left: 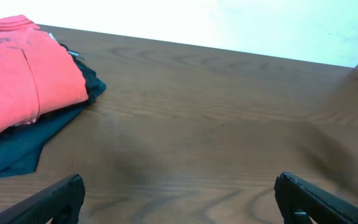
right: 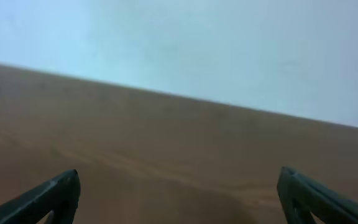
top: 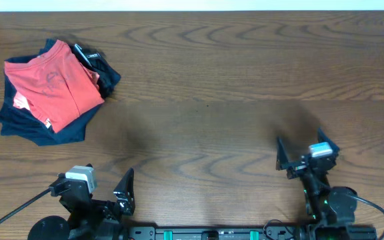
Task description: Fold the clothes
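Observation:
A folded red-orange T-shirt [top: 55,83] lies on top of a pile at the table's far left. It also shows in the left wrist view [left: 23,81]. Only a faint darker mark shows on it; the navy-and-white lettering is hidden. My left gripper [top: 99,185] [left: 179,190] is open and empty near the front edge, in front of the pile. My right gripper [top: 304,151] [right: 179,186] is open and empty at the front right, far from the shirt.
Under the shirt lie navy and black garments [top: 42,130] [left: 17,146], and a paler pink edge [top: 20,101] peeks out at the left. The table is brown wood [top: 212,87], with a pale wall beyond its far edge.

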{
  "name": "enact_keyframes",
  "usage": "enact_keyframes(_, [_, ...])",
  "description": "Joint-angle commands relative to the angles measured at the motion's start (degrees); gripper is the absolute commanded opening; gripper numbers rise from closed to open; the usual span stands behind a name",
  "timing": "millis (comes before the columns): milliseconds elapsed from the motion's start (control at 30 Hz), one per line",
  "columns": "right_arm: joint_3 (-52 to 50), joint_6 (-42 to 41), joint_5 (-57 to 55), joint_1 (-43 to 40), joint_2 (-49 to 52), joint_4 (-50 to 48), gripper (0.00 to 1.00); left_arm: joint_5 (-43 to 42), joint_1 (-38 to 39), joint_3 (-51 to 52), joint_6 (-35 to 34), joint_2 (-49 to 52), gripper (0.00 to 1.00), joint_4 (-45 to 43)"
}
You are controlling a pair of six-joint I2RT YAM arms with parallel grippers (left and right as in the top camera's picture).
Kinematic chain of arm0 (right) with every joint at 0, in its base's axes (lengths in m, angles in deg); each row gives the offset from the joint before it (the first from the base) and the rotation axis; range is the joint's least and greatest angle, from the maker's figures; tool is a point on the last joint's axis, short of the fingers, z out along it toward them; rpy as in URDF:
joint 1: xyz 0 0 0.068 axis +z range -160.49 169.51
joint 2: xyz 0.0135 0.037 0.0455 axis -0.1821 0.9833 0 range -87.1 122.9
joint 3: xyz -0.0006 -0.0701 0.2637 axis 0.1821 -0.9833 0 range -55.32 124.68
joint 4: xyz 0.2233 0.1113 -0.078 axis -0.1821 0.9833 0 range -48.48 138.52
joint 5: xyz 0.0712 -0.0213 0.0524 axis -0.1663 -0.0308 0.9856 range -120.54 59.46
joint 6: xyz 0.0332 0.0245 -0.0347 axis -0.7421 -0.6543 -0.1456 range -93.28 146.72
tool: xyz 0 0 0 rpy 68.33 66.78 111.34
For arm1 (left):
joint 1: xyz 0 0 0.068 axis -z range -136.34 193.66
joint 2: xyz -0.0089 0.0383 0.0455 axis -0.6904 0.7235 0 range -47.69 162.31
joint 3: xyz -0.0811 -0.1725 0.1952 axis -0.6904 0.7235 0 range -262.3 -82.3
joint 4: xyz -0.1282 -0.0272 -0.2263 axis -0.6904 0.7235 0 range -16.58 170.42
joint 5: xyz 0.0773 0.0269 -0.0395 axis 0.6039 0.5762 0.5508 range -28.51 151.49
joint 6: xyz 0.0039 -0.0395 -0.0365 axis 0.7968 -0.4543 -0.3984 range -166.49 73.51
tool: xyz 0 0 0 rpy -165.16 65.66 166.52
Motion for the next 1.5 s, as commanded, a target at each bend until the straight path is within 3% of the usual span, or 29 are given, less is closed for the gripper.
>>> enact_keyframes(0, [-0.50, 3.58, 0.09, 0.85, -0.42, -0.11, 0.99, 0.31, 0.22, 0.11, -0.72, -0.24, 0.98, -0.07])
enact_keyframes(1167, [-0.50, 3.58, 0.07, 0.85, -0.35, 0.09, 0.99, 0.33, 0.00, 0.22, -0.72, -0.35, 0.98, -0.09])
enact_keyframes(1467, [-0.50, 3.58, 0.07, 0.85, -0.35, 0.09, 0.99, 8.44, -3.56, 6.01, 2.38, -5.84, 0.98, 2.47])
